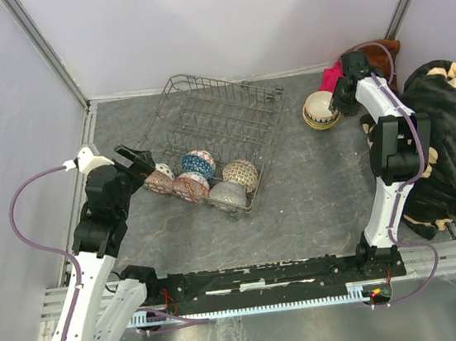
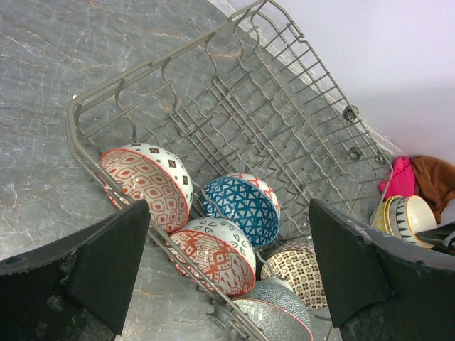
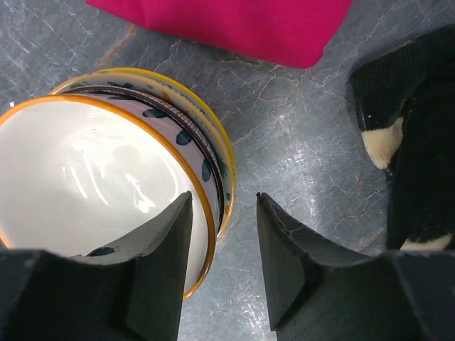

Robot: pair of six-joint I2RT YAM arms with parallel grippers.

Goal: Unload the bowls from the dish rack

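Grey rack point(image 1: 219, 115), blue-latticed bowl point(image 2: 242, 207), pink cloth point(image 3: 234, 25)

No readable text, labels, brands or numbers anywhere. Bowls point(image 2: 242, 206) carried painted patterns only; dish rack point(image 2: 270, 121) was plain unmarked wire.

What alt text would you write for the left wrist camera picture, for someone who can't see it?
Five patterned bowls stand tilted on edge at one end of a grey wire dish rack on a marbled table. The left gripper frames the bottom corners, its dark fingers spread wide; more stacked bowls and a pink cloth sit at the right edge.
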